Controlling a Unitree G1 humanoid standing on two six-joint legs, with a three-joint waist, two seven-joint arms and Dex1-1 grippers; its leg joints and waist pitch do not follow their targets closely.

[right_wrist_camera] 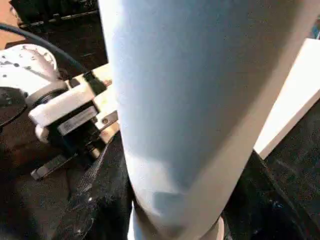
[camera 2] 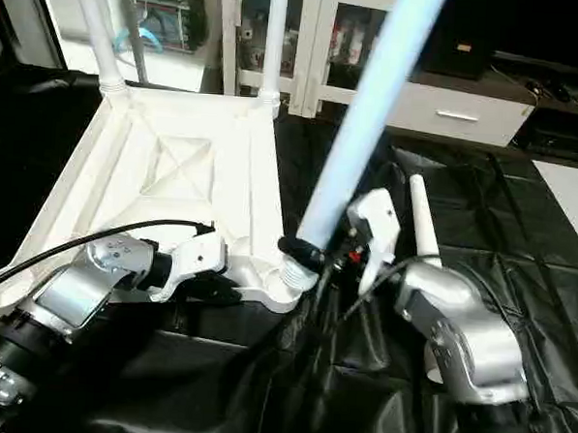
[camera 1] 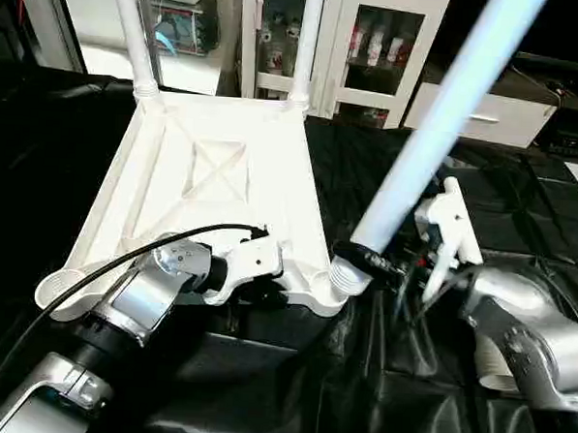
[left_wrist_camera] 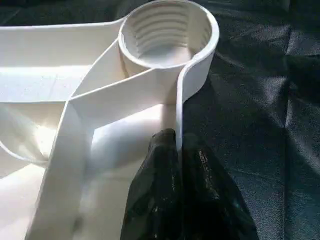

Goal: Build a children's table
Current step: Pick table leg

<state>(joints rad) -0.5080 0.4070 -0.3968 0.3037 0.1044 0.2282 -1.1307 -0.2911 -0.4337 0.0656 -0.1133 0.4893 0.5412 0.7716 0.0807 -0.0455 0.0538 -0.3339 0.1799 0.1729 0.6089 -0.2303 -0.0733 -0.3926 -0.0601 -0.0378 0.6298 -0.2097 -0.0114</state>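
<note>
The white tabletop [camera 1: 214,164] lies upside down on the black cloth, ribs up. Two white legs [camera 1: 134,34] [camera 1: 308,38] stand in its far corner sockets. My right gripper [camera 1: 364,259] is shut on a third leg [camera 1: 429,137] close to its threaded end, which sits tilted at the near right corner. In the left wrist view, my left gripper [left_wrist_camera: 177,165] is shut on the tabletop's near rim [left_wrist_camera: 182,100], one black finger [left_wrist_camera: 155,200] on each side, just before an empty threaded socket [left_wrist_camera: 165,30]. Another leg [camera 2: 421,223] lies on the cloth behind my right forearm.
The near left corner socket [camera 1: 57,287] is empty. A black cable [camera 1: 122,261] runs along my left forearm. Beyond the black-draped work table [camera 1: 523,200] stand a glass-door cabinet [camera 1: 375,46] and a low white drawer unit [camera 1: 498,116].
</note>
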